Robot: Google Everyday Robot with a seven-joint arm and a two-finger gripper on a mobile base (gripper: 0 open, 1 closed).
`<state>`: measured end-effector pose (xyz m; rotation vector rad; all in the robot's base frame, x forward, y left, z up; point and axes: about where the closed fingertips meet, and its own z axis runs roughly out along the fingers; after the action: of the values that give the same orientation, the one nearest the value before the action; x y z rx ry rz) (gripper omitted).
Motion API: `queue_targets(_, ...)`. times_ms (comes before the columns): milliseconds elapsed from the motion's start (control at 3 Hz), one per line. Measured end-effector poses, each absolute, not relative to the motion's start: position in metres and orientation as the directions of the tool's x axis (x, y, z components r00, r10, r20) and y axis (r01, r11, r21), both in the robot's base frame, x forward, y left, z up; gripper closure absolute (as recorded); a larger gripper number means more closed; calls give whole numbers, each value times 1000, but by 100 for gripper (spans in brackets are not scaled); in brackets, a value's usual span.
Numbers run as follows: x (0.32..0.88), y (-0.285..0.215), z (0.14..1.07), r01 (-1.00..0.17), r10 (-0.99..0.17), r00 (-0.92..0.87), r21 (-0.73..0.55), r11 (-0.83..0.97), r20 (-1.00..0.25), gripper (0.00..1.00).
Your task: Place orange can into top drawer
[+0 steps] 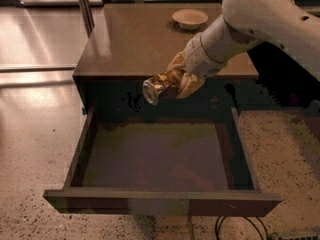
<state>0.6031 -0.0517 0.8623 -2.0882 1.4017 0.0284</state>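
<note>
The orange can [161, 85] is orange-gold and dented, with its silver round end pointing toward the lower left. My gripper [181, 77] is shut on the orange can and holds it on its side in the air. The can hangs over the back part of the open top drawer [160, 159], just in front of the cabinet's front edge. The drawer is pulled far out, wide and shallow, with dark-brown low sides and a flat grey-brown floor with nothing showing in it. My white arm [250, 24] reaches in from the upper right.
A shallow beige bowl [190, 18] stands at the back of the brown cabinet top [135, 39]. A metal post [84, 6] rises at the left rear. Speckled floor lies around the cabinet, and black cables [235, 229] lie at the bottom right.
</note>
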Motion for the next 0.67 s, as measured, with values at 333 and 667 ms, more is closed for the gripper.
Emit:
queue_targets(333,589,-64,825,-864,-834,401,-460,-206,-380,100)
queue_targets(667,593,-75,779,-888,-836,363,-423,-179,-410,100)
